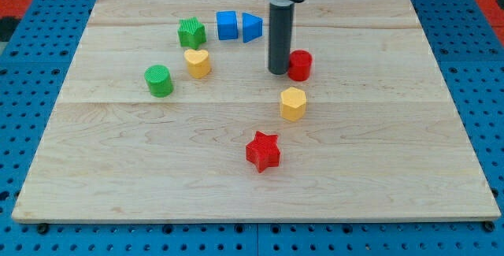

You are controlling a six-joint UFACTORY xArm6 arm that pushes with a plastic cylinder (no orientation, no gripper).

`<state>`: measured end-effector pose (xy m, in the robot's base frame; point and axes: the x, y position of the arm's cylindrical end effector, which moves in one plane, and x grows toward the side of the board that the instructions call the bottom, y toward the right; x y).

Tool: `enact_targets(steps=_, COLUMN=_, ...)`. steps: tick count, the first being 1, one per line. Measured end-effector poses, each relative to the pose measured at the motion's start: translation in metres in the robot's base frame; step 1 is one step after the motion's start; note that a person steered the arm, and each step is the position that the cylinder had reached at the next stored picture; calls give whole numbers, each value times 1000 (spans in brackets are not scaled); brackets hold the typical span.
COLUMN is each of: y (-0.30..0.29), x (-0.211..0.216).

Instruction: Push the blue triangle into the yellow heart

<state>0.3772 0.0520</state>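
The blue triangle (251, 27) lies near the view's top centre, with a blue cube (227, 25) just to its left. The yellow heart (198, 62) sits below and to the left of them. My tip (279, 71) rests on the board to the right of the heart, below and right of the blue triangle, right beside a red cylinder (299, 64) on its right side.
A green star (191, 32) sits just above the yellow heart. A green cylinder (159, 80) lies to the heart's lower left. A yellow hexagon (293, 103) and a red star (263, 151) lie below my tip. The wooden board (118, 169) ends at blue pegboard.
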Motion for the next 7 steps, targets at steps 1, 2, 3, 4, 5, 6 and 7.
enact_targets(steps=1, y=10, x=-5)
enact_targets(steps=2, y=-9, x=-47)
enact_targets(steps=3, y=6, x=-99)
enact_targets(steps=4, y=-30, x=-115)
enact_targets(steps=5, y=-57, x=-88)
enact_targets(steps=6, y=-78, x=-88)
enact_targets(steps=7, y=-132, x=-88)
